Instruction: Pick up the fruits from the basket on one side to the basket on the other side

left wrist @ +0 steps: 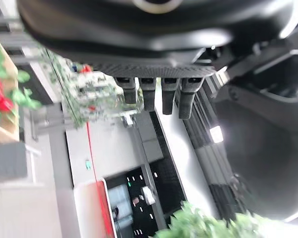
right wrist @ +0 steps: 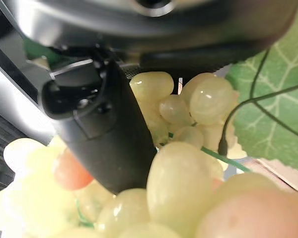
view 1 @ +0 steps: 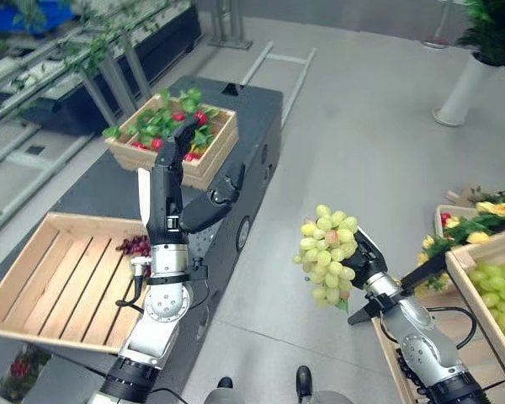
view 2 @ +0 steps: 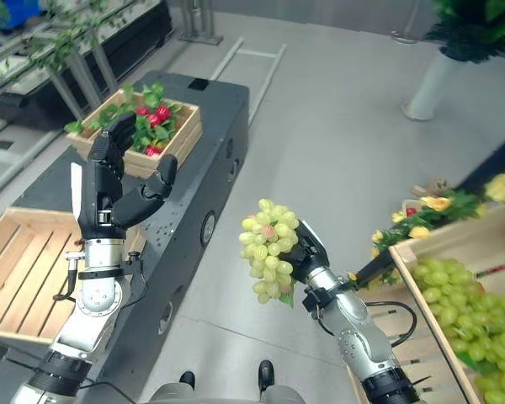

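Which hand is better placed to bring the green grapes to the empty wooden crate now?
Right: the right hand already grips the green grape bunch. The left hand hovers open by the empty wooden crate.

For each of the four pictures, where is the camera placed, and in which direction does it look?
Left eye view: on the head, looking down at the light wooden slatted crate, the left hand open, raised.
Right eye view: beside it, the same scene; the right hand holds the bunch of green grapes.
Left wrist view: on the left wrist, along straight fingers.
Right wrist view: on the right wrist, close against the grapes.
Both eye views share both hands and the grapes.
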